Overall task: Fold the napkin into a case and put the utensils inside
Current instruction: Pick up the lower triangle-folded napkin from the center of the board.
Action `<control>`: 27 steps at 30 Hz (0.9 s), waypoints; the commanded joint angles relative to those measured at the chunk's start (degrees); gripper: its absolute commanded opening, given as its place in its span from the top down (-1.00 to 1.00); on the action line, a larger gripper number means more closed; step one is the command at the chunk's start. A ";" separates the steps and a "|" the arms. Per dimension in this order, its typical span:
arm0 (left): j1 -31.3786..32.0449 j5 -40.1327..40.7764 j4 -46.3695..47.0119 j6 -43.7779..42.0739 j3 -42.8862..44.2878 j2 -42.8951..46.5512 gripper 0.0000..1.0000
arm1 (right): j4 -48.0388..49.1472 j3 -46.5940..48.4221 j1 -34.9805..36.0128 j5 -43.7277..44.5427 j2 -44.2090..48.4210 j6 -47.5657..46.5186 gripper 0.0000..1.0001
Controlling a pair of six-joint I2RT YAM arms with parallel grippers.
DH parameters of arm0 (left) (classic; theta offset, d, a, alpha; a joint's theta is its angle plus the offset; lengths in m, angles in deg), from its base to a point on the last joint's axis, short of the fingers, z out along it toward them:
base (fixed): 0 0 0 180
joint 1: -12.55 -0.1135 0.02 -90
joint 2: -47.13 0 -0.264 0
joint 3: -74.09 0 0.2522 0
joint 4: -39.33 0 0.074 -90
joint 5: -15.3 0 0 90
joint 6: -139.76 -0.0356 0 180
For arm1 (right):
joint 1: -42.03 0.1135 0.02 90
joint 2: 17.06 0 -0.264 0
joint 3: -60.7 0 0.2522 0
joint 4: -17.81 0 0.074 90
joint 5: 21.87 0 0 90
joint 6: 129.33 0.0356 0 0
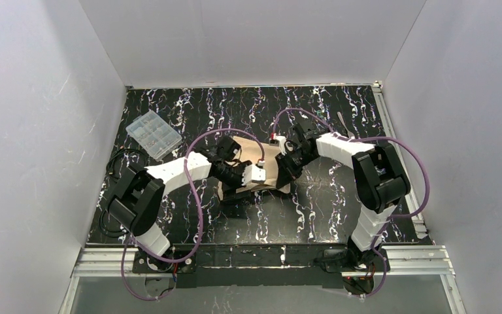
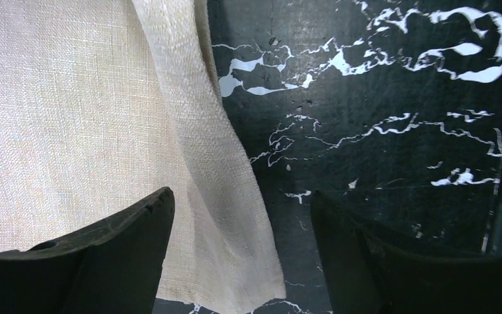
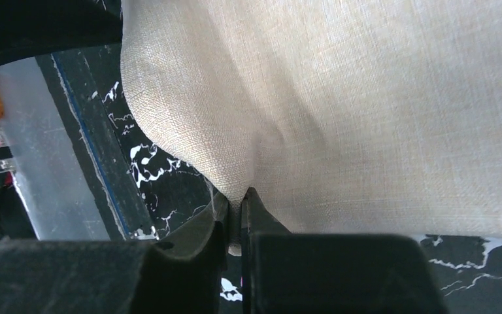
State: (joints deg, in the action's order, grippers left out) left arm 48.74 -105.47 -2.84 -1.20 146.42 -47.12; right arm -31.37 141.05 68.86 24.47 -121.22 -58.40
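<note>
The tan napkin (image 1: 268, 160) lies bunched in the middle of the black marbled table, between both arms. My left gripper (image 1: 251, 176) is open at the napkin's near-left side. In the left wrist view its jaws (image 2: 242, 196) stand wide apart, with a loose corner of the napkin (image 2: 222, 216) lying between them untouched. My right gripper (image 1: 281, 173) is shut on a pinched fold of the napkin (image 3: 314, 111), which rises from between the fingertips (image 3: 240, 199). A thin silver piece that may be the fork (image 1: 344, 123) lies behind the right arm. I cannot make out the spoon.
A clear plastic compartment box (image 1: 153, 134) sits at the back left of the table. Metal rails (image 1: 399, 163) run along the right and near edges, and white walls close in three sides. Purple cables loop over both arms.
</note>
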 commanded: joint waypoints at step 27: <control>-0.61 6.12 -0.05 -9.87 5.77 -7.28 0.86 | 19.41 -14.86 -5.54 0.47 12.27 17.73 0.73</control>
State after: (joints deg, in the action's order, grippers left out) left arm 50.16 -94.12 5.91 -8.52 147.77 -53.40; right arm -13.77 126.69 63.51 21.89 -111.99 -42.07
